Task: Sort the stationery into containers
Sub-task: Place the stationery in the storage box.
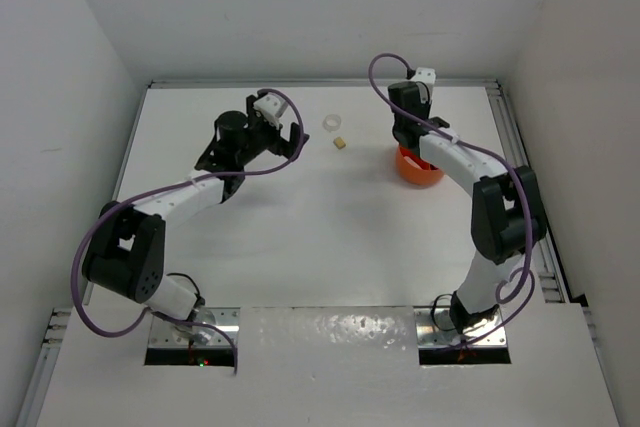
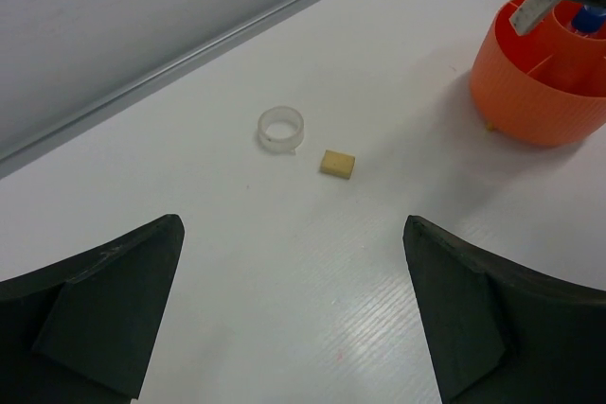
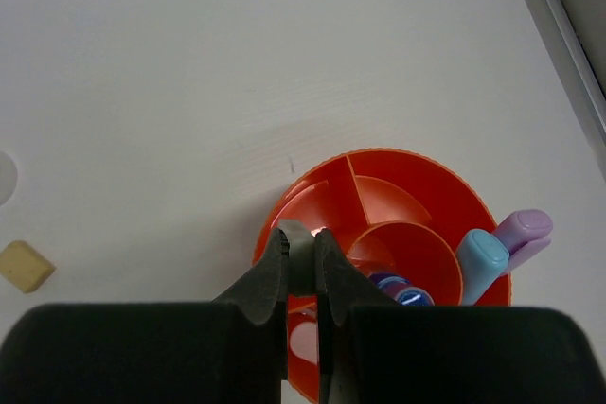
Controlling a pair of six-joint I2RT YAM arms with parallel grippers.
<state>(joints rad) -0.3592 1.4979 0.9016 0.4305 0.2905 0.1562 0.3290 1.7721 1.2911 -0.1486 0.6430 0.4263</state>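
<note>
Step in hand, judged: putting the right gripper's piece into the tub; two pieces lay on the table (image 1: 330, 237) outside the orange tub (image 1: 424, 173).

Left gripper (image 2: 294, 319): jaws spread wide, holding nothing; hung above the table at the far left, aimed towards the two loose pieces, well apart from both.

Clear ring (image 2: 281, 130): flat on the table, far centre; tan block (image 2: 338, 164) just beside it, on its near right side; a narrow gap showed between them in the left wrist view.

Right gripper (image 3: 301, 257): fingers closed on a small whitish-grey piece, visible between them; poised over the left part of the tub; whether it touched a divider could not be told.

Tub at the far right; already inside: pastel blue piece (image 3: 480, 262) and lilac piece (image 3: 525, 229) leaning at the right-hand wall; small blue bottle (image 3: 393, 289) near the centre.

Next move, judged: right gripper to open and let its piece go into the tub; after that, left arm to advance and descend over one piece, jaws to either side of it; the block looked the easier grasp, low but flat-sided; the ring sits so close that a finger could knock it; then carry right to the tub, where the right gripper crowds the rim.
</note>
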